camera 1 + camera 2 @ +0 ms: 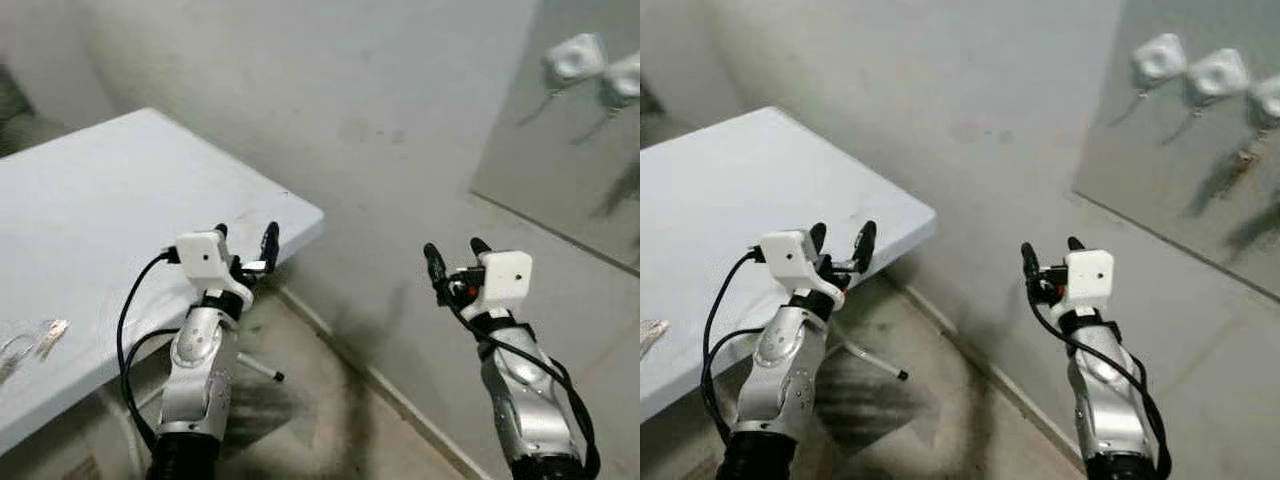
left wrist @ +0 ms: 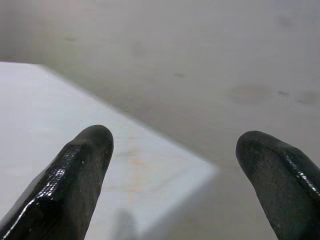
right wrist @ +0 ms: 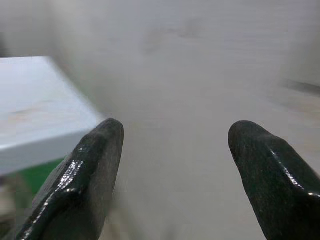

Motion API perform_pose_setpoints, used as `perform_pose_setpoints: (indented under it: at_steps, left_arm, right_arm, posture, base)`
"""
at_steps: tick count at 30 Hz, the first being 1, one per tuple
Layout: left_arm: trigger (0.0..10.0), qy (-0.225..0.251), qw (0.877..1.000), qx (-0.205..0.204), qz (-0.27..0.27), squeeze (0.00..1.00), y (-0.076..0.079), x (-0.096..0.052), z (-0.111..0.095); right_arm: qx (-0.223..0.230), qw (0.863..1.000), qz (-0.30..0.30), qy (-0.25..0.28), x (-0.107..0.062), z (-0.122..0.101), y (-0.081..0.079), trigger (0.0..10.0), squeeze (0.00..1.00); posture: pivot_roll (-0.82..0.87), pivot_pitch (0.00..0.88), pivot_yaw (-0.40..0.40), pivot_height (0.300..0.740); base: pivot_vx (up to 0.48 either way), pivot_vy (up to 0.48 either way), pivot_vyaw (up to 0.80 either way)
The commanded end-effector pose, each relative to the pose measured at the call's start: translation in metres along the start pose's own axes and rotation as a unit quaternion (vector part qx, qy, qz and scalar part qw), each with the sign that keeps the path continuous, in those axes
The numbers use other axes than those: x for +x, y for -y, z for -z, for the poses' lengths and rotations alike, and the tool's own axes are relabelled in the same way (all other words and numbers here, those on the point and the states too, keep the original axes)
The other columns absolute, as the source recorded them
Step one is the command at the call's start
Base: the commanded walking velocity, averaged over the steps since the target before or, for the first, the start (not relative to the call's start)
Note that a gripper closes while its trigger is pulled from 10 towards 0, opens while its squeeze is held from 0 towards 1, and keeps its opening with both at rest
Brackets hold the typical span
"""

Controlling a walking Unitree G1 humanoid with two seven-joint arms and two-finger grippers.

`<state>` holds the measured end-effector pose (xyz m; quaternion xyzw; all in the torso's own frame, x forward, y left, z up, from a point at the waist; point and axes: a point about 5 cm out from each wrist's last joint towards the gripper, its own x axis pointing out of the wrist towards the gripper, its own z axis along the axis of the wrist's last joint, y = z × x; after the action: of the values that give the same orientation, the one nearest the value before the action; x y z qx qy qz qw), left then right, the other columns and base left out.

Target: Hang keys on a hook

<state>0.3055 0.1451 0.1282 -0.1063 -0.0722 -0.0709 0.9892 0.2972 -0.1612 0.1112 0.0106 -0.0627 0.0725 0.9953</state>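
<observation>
- White table [image 1: 120,190]: set against the grey wall [image 1: 330,90], one corner pointing toward the room's corner.
- Thin table leg [image 1: 262,370]: seen beneath the tabletop, dark-tipped, slanting over the floor.
- Floor [image 1: 300,420]: mottled grey-brown, darkly smudged along the wall's base.

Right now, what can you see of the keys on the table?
The keys lie flat near the white table's near-left edge, cut off by the frame. They look like pale, silvery metal, blurred: a loop and a flat blade can be made out, nothing finer. Nothing touches them but the tabletop; the left pincer hovers well away.
</observation>
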Motion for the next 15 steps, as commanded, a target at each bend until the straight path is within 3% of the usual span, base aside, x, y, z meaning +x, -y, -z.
perform_pose_setpoints:
  at_steps: [1, 15]
  left_arm:
    - [10.0, 0.004, 1.0, 0.005, 0.004, 0.0, 0.0037, 0.0028, -0.0044]
    - [10.0, 0.003, 1.0, 0.002, 0.007, 0.0, 0.0071, 0.004, -0.0043]
  right_arm:
    - [-0.003, 1.0, -0.002, 0.007, -0.0003, -0.0056, 0.0011, 10.0, 0.0]
    - [-0.004, 1.0, -0.009, 0.006, 0.0013, -0.0084, 0.0017, 10.0, 0.0]
  posture:
    - [-0.02, 0.0, -0.031, 0.74]
    - [-0.02, 0.0, -0.038, 0.74]
  base:
    - [0.0, 0.0, 0.8]
    - [0.0, 0.0, 0.8]
